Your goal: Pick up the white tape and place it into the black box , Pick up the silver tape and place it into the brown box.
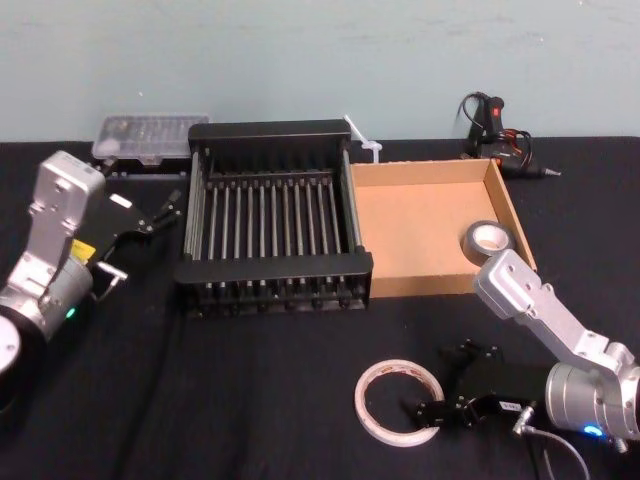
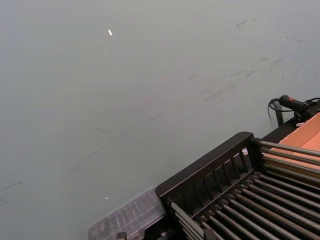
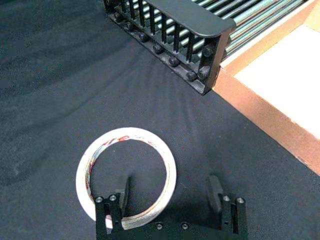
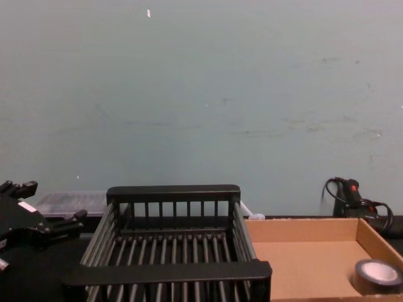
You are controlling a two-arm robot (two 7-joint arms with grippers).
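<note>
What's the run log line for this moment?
right tool open, straddling white tape rim | left tool open, parked left of black box | silver tape in brown box

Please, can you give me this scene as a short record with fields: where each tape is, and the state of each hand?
white tape: flat on the table, in front of the brown box
silver tape: inside the brown box, by its right wall
black box: left of the brown box, holds no tape
right hand: open, astride the white tape's rim
left hand: open, idle, left of the black box
</note>
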